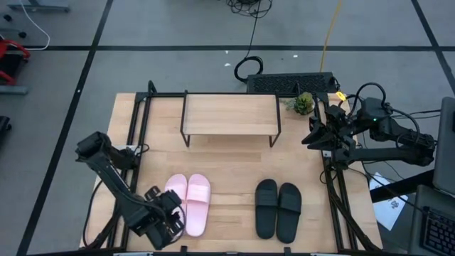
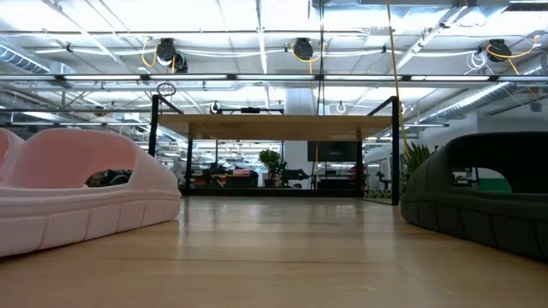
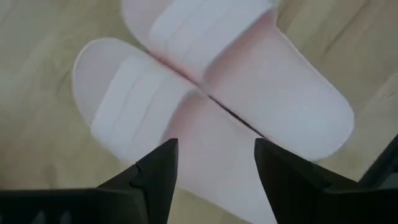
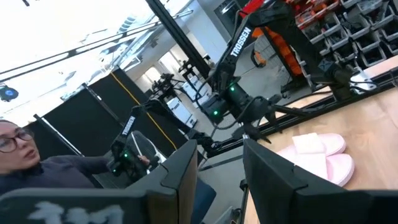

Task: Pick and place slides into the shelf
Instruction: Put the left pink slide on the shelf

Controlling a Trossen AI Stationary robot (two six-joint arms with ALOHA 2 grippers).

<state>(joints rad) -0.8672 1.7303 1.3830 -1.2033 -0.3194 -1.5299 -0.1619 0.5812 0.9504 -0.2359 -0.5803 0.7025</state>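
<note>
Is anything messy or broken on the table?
Nothing stands out. The pink slides and black slides lie in neat pairs, and the shelf stands straight and bare. The left gripper is open over the pink pair.

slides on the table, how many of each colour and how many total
pale pink slides: 2, side by side, near the left gripper
black slides: 2, side by side
total: 4, all on the tabletop, none on the shelf
</note>
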